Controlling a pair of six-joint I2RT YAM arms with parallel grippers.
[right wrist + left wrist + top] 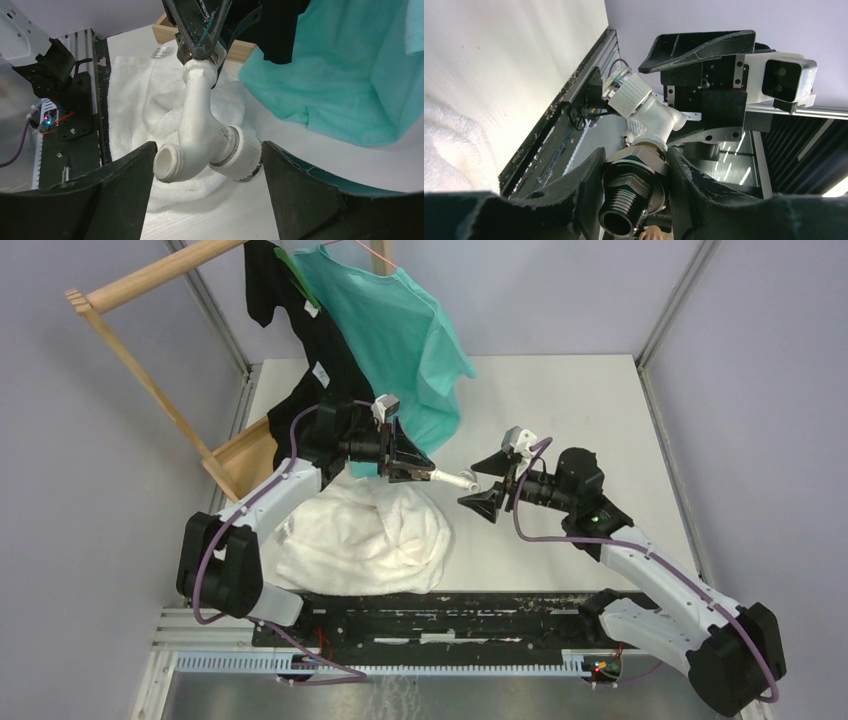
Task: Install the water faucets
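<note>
Where the white towel (350, 540) lies bunched on the near part of the desk (580, 400), everything else sits around it. Behind the towel to the left stands a wooden rack (140, 380), with a black shirt (300, 330) and a teal shirt (400, 330) hanging down towards the towel's far edge. A wooden tray (238, 455) rests at the towel's far left corner; the black shirt drapes over it, so what it holds cannot be told. Above the towel's far right edge the left gripper (418, 468) is clamped on the silver threaded fitting (626, 200), one finger on each side of its hex collar. The white faucet (200, 120) juts out of that fitting, off the towel, to the right (its ribbed knob and its open spout at the free end). The right gripper (467, 485) has its jaws spread wide, one either side of that free end. Whether they touch it cannot be told.
</note>
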